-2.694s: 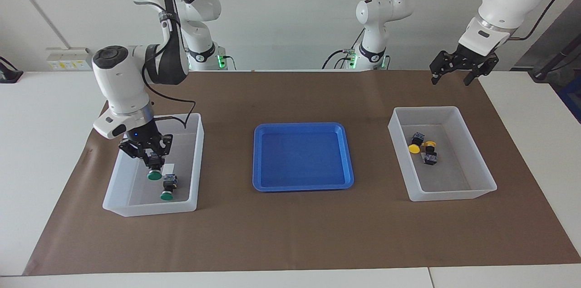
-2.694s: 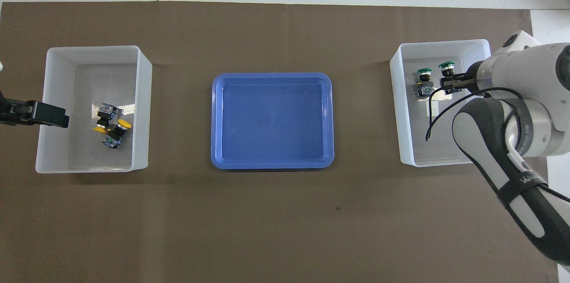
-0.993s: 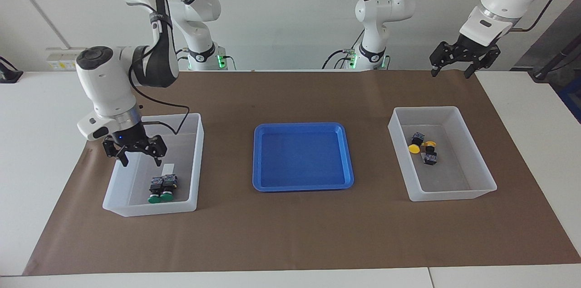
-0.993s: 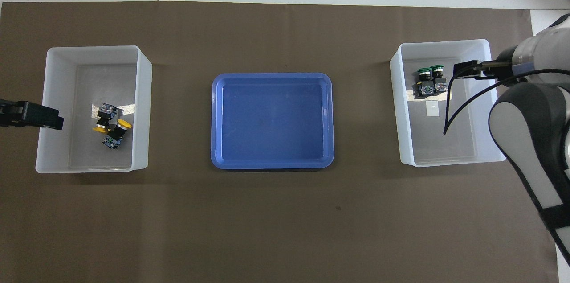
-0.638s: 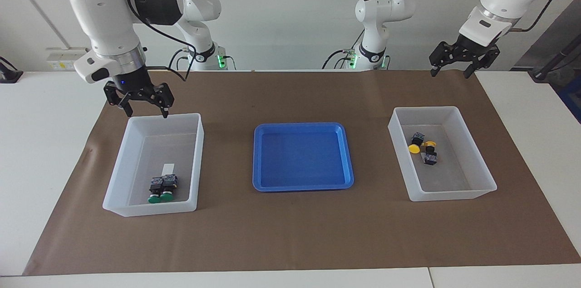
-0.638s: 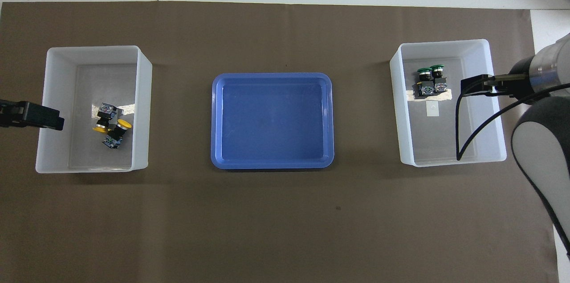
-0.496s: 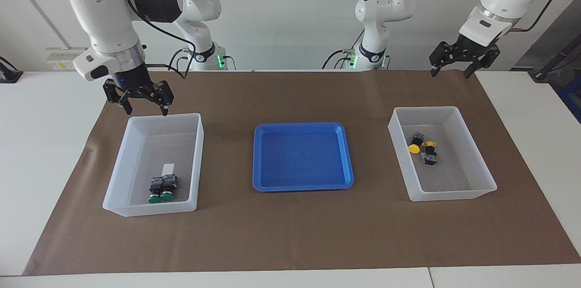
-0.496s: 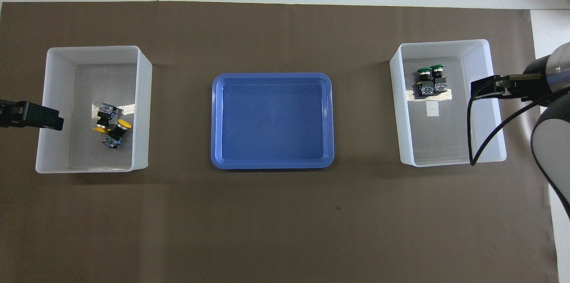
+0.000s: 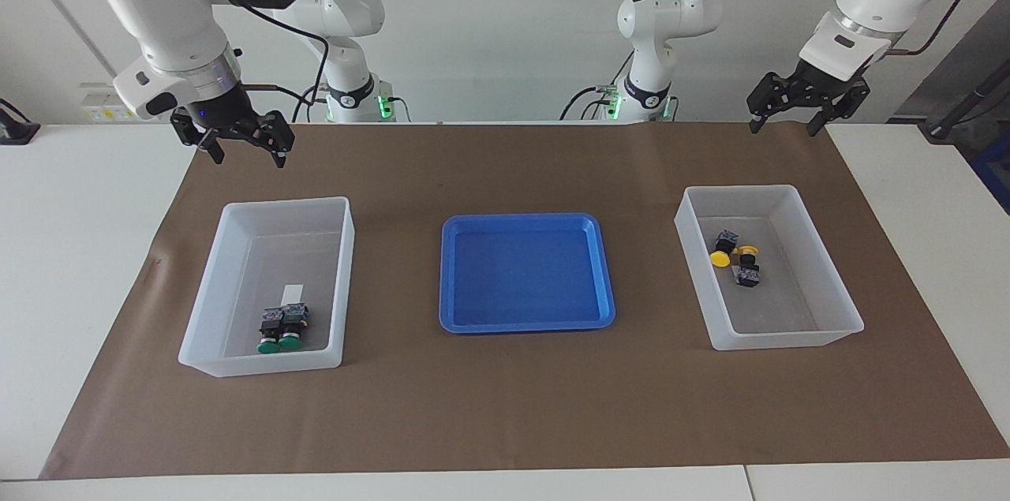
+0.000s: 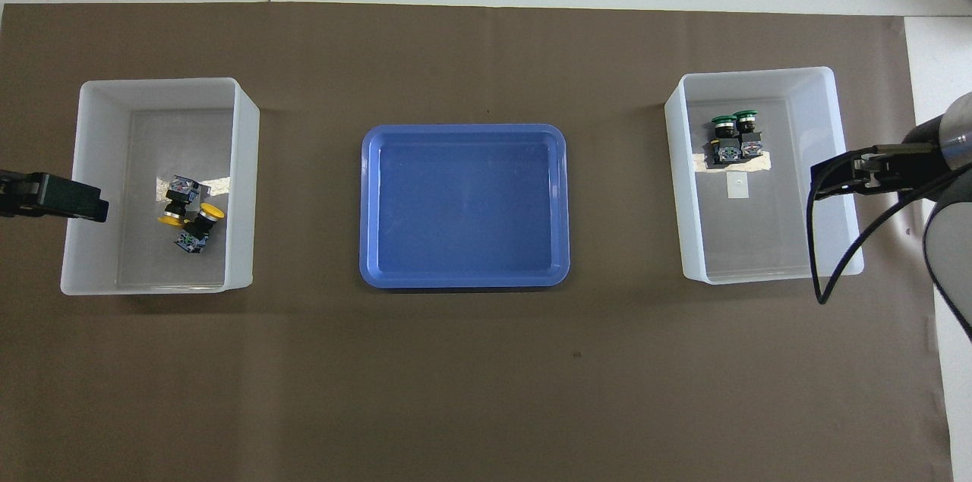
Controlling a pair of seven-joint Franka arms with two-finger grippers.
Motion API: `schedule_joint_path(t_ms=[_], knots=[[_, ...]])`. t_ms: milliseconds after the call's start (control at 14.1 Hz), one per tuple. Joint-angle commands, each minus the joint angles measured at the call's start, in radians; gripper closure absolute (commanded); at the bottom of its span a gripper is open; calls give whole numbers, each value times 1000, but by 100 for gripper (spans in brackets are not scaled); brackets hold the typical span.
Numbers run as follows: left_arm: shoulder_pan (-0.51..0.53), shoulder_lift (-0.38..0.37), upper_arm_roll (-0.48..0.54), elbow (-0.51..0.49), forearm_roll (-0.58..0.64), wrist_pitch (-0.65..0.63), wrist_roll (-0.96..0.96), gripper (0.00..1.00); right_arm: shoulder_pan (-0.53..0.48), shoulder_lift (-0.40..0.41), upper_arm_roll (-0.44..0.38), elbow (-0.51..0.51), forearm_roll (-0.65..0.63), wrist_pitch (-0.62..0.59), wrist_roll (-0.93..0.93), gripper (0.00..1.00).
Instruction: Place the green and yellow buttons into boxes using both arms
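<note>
Two green buttons (image 9: 282, 331) lie side by side in the box (image 9: 237, 363) toward the right arm's end; they also show in the overhead view (image 10: 733, 137). Two yellow buttons (image 9: 734, 256) lie in the other box (image 9: 789, 339), also seen from overhead (image 10: 188, 218). My right gripper (image 9: 248, 156) is open and empty, raised high over the green buttons' box. My left gripper (image 9: 783, 128) is open and empty, raised high over the yellow buttons' box. The left arm waits.
A shallow blue tray (image 9: 521, 218) sits between the two boxes with nothing in it. A brown mat (image 9: 505, 406) covers the table's middle. From overhead, the right arm's cable (image 10: 816, 269) hangs over the corner of the green buttons' box (image 10: 759, 74).
My right gripper let go of a green button in the box, opened, rose and drew back toward the robots. That button now lies beside the other green one. The left gripper rose slightly.
</note>
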Motion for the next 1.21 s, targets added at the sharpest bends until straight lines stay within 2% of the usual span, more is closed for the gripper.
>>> schedule_joint_path(t_ms=[0,425,567,780,922,1134], knots=[[-9,-1,9,1,1,-14,-11,0,-1,-18,3,-20,18,18,6,0],[-9,-1,9,1,1,-14,-11,0,-4,18,4,60,29,21,3,0],[-9,-1,9,1,1,-14,-11,0,-14,18,1,52,101,9,3,0],[-9,-1,9,1,1,-14,-11,0,0,12,0,42,83,12,9,0],[-9,-1,9,1,1,-14,-11,0,2,7,4,31,19,18,3,0],[-9,-1,9,1,1,-14,-11,0,2,7,4,31,14,23,-13,0]])
